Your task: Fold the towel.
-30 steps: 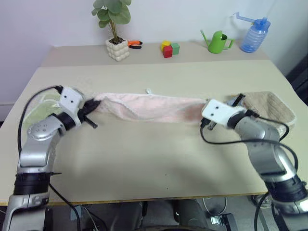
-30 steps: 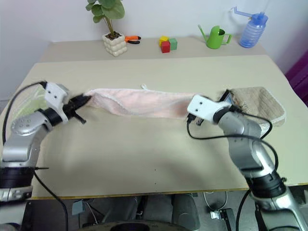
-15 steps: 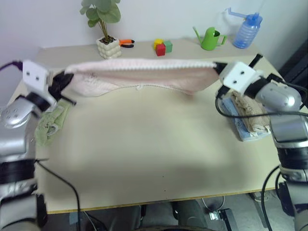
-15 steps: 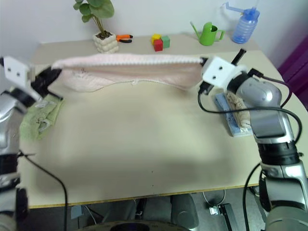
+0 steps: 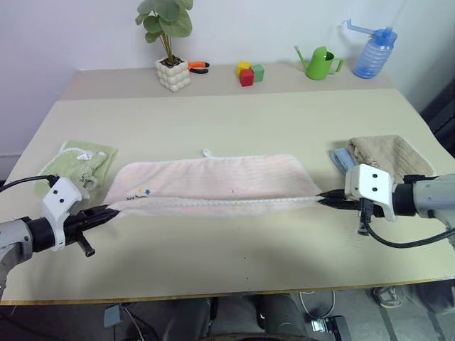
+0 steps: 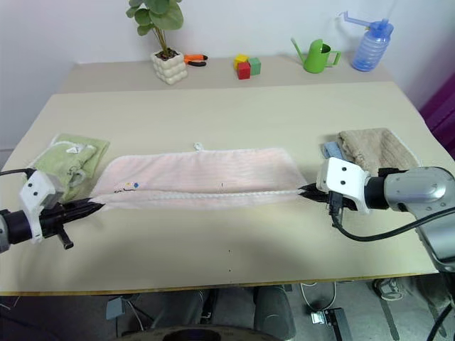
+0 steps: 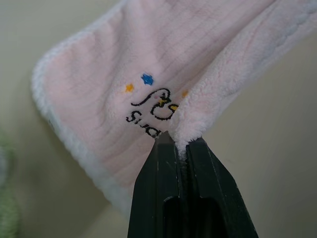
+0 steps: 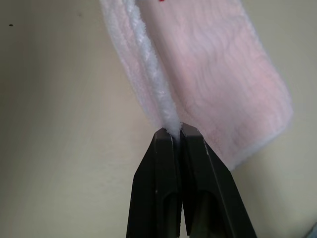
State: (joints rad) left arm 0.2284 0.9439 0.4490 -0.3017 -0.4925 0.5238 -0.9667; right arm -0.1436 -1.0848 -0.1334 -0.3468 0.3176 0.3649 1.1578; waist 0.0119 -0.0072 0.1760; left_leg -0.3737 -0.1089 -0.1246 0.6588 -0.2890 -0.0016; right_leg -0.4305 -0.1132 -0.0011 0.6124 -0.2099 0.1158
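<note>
**Towel stretched flat between two pinches**

The pale pink towel (image 5: 213,183) lies mid-table — the left gripper (image 5: 110,209) pinches its corner at 9 o'clock, the right gripper (image 5: 323,199) its corner at 3 o'clock; the embroidered mark (image 7: 153,106) sits just beyond the left fingertips.

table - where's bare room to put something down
Bare: the wide band of table between the pink towel and the back row, and the front strip below the towel. Crowded: left edge with the green towel, right edge with the beige towel, and the back row from plant to spray bottle.
</note>
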